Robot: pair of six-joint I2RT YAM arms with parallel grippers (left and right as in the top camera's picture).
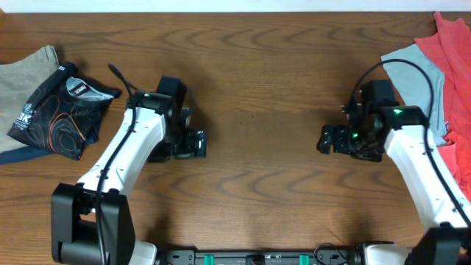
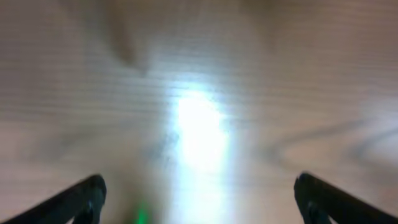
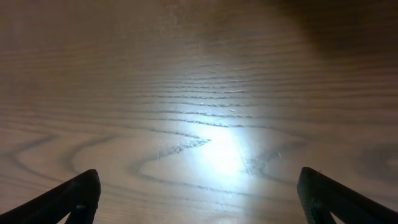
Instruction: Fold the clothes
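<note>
The black jersey (image 1: 55,110) with orange-red contour lines and white lettering lies folded at the table's far left, on top of a beige garment (image 1: 26,70). My left gripper (image 1: 193,143) hangs over bare wood to the right of it, well apart from it. In the left wrist view, which is blurred, my left gripper (image 2: 199,199) stands open with only table between its fingers (image 2: 87,196). My right gripper (image 1: 331,140) is over bare wood right of centre. The right wrist view shows the right gripper (image 3: 199,193) open and holding nothing.
A heap of clothes sits at the right edge: a grey-blue garment (image 1: 419,73) with a coral-red one (image 1: 452,59) beside it. A strip of dark blue cloth (image 1: 15,156) peeks out under the beige garment. A black cable (image 1: 121,77) runs along the top of the left arm.
</note>
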